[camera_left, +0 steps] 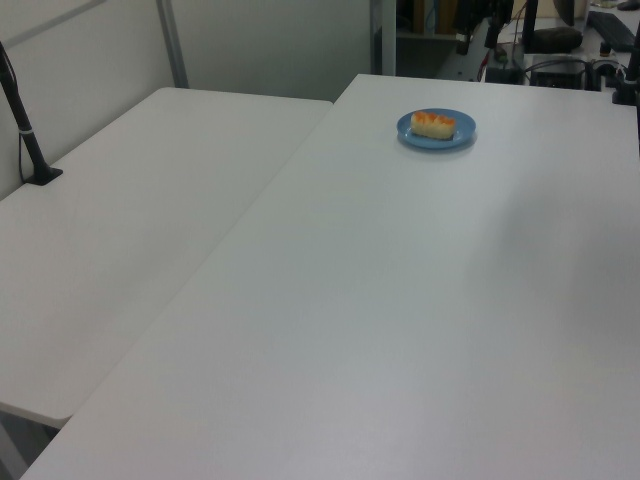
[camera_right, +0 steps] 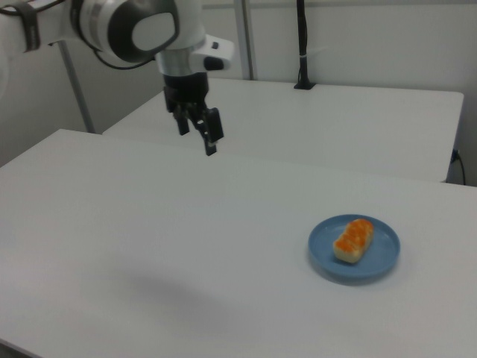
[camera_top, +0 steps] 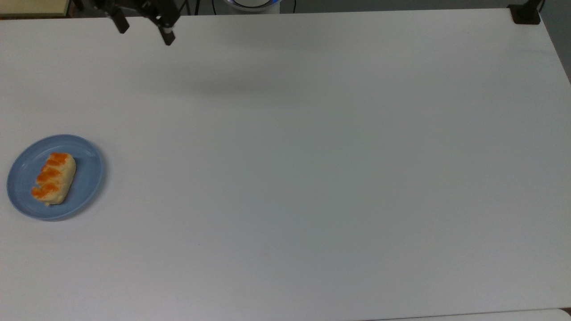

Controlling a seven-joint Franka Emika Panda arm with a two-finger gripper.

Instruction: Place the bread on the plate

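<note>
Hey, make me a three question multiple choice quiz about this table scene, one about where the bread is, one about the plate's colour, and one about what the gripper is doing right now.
1. Where is the bread?
A. On the bare table
B. On the plate
C. Between the gripper's fingers

2. What colour is the plate?
A. Light blue
B. Red
C. Green

3. What state is the gripper in?
A. Shut on the bread
B. Pressed onto the plate
C. Open, holding nothing

Answers:
1. B: the bread lies inside the rim of the plate.
2. A: the plate reads light blue in the top view and the right view.
3. C: the gripper hangs above the table, fingers apart, far from the plate.
</note>
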